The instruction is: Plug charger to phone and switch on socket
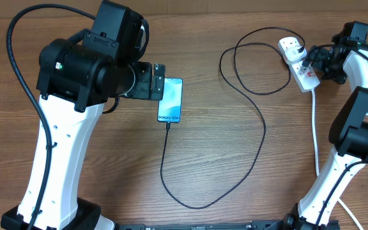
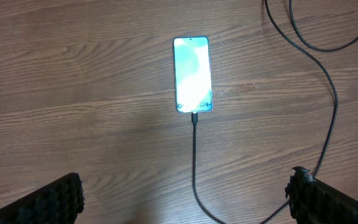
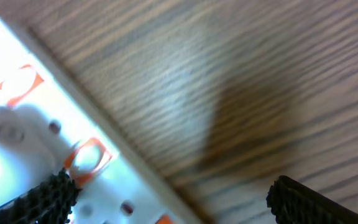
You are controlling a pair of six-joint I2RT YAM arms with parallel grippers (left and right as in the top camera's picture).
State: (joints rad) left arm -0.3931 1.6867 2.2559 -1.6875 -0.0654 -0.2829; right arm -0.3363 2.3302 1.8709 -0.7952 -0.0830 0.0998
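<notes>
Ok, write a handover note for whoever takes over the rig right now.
Left gripper: open, empty, above the phone.
Right gripper: open, empty, close over the power strip.
Done: charger cable looks plugged into the phone; its white plug sits in the strip.
To do: press the red switch; too blurred to tell whether it is on already.

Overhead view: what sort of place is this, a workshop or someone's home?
Most likely a robotics lab or test bench. A left arm and right arm stand at a wooden table, and on it lie a phone, its charger cable and a socket strip, like a set exercise.
</notes>
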